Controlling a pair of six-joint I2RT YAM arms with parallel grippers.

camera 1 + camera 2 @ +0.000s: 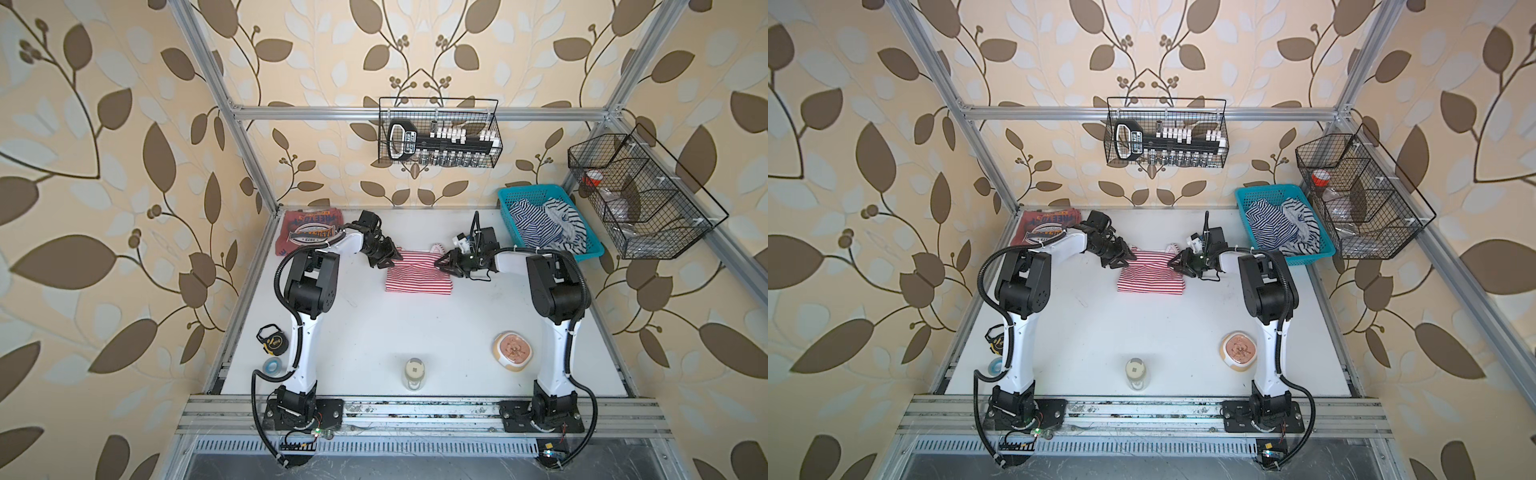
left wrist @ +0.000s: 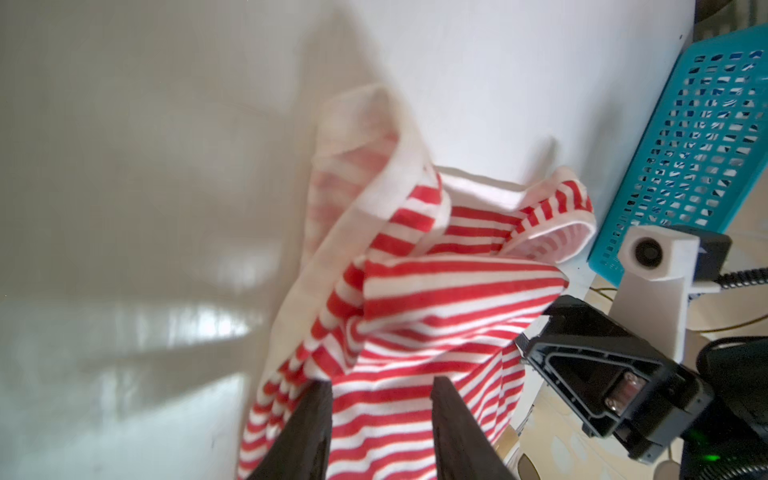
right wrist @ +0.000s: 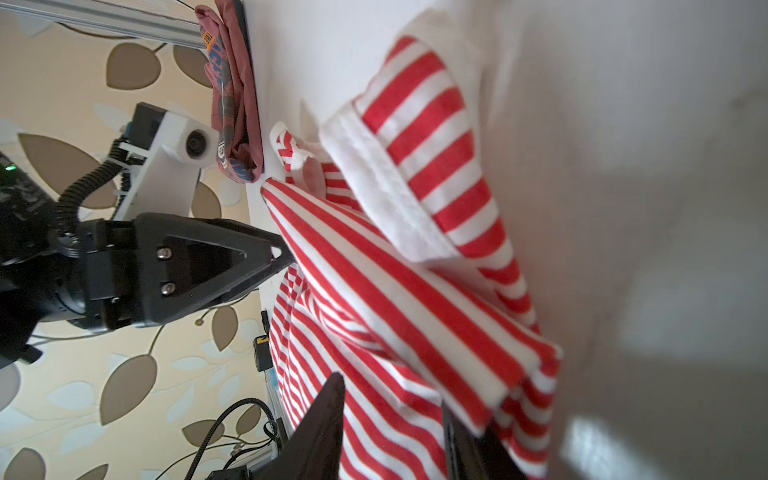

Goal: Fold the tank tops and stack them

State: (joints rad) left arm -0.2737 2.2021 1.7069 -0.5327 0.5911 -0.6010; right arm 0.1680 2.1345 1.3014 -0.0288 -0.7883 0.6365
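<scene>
Striped tank top [image 1: 417, 278] lies half-folded mid-bench, toward the far edge. Thin, limp, light, likely slippy, so best taken at hems or corners. Left pincer [image 1: 392, 261] and right pincer [image 1: 439, 264] sit at its far corners, both part-open, straddling cloth. Brick-red tank top [image 1: 309, 232] lies folded at the far left corner. Bench [image 1: 415, 332] is smooth, white, roomy.

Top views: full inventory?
striped tank top: 1, red-white, far centre
graphic tank top: 1, brick-red, far-left corner
basket: 1, turquoise, far right, holds navy-white clothes
back wire basket: 1, black, back wall, holds socket set
side wire basket: 1, black, right frame
tape measure: 1, black-yellow, near left
tape roll: 1, blue, near left
jar: 1, clear, near centre
bowl: 1, cream-pink, near right
left gripper: 1, black, open, striped top's left edge
right gripper: 1, black, open, its right edge
</scene>
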